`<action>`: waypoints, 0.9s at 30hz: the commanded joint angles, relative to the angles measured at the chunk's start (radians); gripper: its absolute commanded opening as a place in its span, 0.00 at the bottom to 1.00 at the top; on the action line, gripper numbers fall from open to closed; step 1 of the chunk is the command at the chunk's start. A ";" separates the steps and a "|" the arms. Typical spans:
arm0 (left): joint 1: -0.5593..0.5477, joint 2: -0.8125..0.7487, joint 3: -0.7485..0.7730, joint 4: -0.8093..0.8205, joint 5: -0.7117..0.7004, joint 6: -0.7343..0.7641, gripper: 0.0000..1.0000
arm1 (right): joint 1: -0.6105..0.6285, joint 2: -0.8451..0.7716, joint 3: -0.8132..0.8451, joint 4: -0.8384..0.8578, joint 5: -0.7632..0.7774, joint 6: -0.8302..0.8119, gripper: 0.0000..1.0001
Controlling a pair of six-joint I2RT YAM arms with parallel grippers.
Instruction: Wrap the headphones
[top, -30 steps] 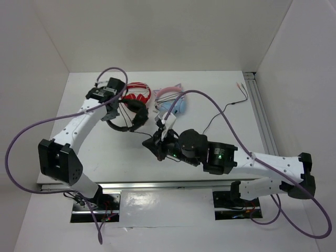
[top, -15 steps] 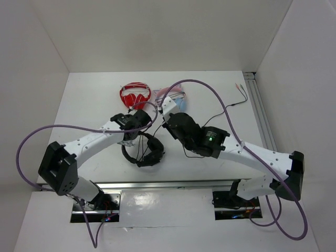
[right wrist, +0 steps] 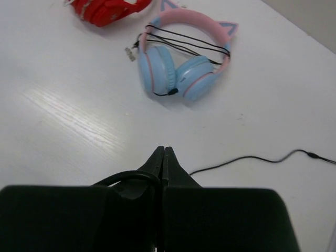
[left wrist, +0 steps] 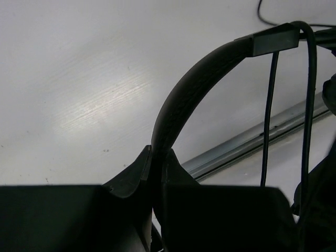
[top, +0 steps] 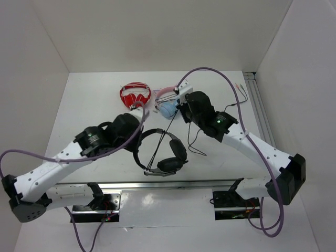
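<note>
Headphones [top: 177, 151] shifted nearer; left gripper [left wrist: 156, 157] clamps headband [left wrist: 184, 89] (right gripper [right wrist: 163, 152]: cable [right wrist: 128, 176]).

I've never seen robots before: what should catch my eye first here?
Black headphones, near the table's front edge, are held by both hands: the left hand clamps the headband, the right hand pinches the thin cable. Farther back lie red headphones and pink-and-blue cat-ear headphones.

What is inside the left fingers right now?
The black headphones' thin headband, clamped edge-on between the left fingers. The stretch of band down inside the grip is covered by the fingers, so how deep it sits cannot be seen.
</note>
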 commanded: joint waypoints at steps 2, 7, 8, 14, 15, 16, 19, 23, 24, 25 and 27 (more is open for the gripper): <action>-0.011 -0.101 0.188 -0.142 0.104 0.051 0.00 | -0.063 0.071 -0.031 0.158 -0.242 0.013 0.00; -0.011 -0.101 0.374 -0.192 0.148 0.042 0.00 | -0.054 0.141 -0.103 0.336 -0.392 0.106 0.00; -0.011 -0.090 0.430 -0.192 0.168 0.042 0.00 | -0.043 0.157 -0.125 0.365 -0.434 0.115 0.00; -0.011 -0.010 0.632 -0.192 0.110 -0.032 0.00 | 0.018 0.246 -0.258 0.819 -0.754 0.308 0.24; -0.011 -0.001 0.647 -0.209 0.087 -0.045 0.00 | 0.034 0.281 -0.289 0.889 -0.755 0.341 0.31; -0.011 0.013 0.673 -0.227 0.064 -0.061 0.00 | 0.049 0.307 -0.289 0.990 -0.738 0.386 0.41; -0.011 0.053 0.745 -0.275 -0.063 -0.145 0.00 | 0.084 0.439 -0.265 1.097 -0.729 0.456 0.42; -0.002 0.074 0.837 -0.394 -0.331 -0.353 0.00 | 0.120 0.560 -0.284 1.207 -0.729 0.506 0.40; 0.012 0.074 0.837 -0.409 -0.373 -0.377 0.00 | 0.133 0.576 -0.303 1.232 -0.729 0.516 0.40; 0.030 0.074 0.837 -0.409 -0.431 -0.389 0.00 | 0.143 0.600 -0.353 1.263 -0.729 0.516 0.40; 0.099 0.083 0.857 -0.400 -0.473 -0.409 0.00 | 0.168 0.612 -0.407 1.339 -0.715 0.546 0.38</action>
